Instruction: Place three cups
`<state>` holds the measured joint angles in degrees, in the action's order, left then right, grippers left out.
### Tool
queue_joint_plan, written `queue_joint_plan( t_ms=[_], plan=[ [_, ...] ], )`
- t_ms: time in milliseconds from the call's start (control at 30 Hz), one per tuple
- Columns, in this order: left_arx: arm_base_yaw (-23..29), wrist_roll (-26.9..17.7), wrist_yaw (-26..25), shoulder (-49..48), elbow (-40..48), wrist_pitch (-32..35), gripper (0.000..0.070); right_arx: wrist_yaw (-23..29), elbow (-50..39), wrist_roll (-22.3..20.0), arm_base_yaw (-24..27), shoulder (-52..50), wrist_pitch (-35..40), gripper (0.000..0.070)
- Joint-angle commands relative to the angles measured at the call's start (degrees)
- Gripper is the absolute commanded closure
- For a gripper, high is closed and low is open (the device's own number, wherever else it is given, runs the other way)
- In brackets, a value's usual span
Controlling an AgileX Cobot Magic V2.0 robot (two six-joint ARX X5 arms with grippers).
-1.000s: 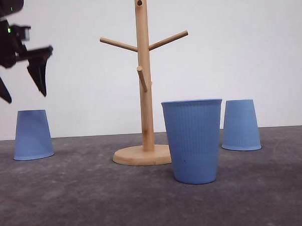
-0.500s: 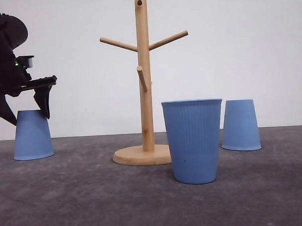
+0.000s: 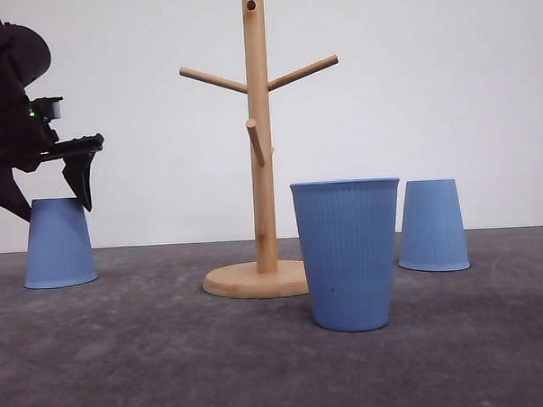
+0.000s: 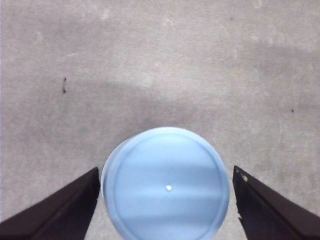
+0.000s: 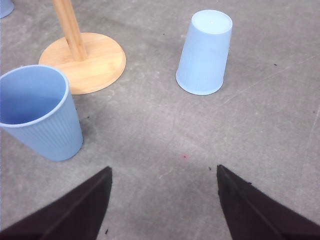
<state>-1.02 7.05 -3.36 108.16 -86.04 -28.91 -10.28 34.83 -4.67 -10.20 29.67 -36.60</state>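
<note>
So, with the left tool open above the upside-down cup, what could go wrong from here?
1. The left tool straddles the left cup with little room on each side. If it descends off-centre, a finger may hit the cup's base and tip it.
2. The cup tapers toward its top, so it might slip downward when squeezed.
3. Carrying it toward the wooden rack, it may bump the upright cup in front.
</note>
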Motion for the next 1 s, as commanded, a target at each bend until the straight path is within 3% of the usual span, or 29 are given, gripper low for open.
queue_joint_plan(
  t_ms=[0, 67, 167, 233, 500, 733, 967],
  plan=[
    [-0.1, -0.6, -0.3, 1.0, -1.4, 0.4, 0.0194, 0.2, 0.8, 0.2, -0.2, 0.2, 0.5, 0.0276],
    [-0.1, -0.6, -0.3, 1.0, -1.4, 0.4, 0.0208, 0.3, 0.8, 0.2, -0.2, 0.2, 0.5, 0.0276],
    [-0.1, -0.6, -0.3, 1.0, -1.4, 0.4, 0.0342, 0.3, 0.8, 0.2, -0.2, 0.2, 0.5, 0.0276],
    [-0.1, -0.6, -0.3, 1.0, -1.4, 0.4, 0.0386, 0.3, 0.8, 0.2, -0.2, 0.2, 0.5, 0.0276],
    [-0.1, -0.6, -0.3, 1.0, -1.4, -0.1, 0.0392, 0.3, 0.8, 0.2, -0.2, 0.2, 0.5, 0.0276],
    [0.3, -0.3, -0.6, 0.2, -1.8, -4.6, 0.0392, 0.3, 0.8, 0.2, -0.2, 0.2, 0.5, 0.0276],
    [2.4, 1.2, -7.0, -2.7, -1.7, -7.6, 0.0392, 0.3, 0.8, 0.2, -0.2, 0.2, 0.5, 0.0276]
  ],
)
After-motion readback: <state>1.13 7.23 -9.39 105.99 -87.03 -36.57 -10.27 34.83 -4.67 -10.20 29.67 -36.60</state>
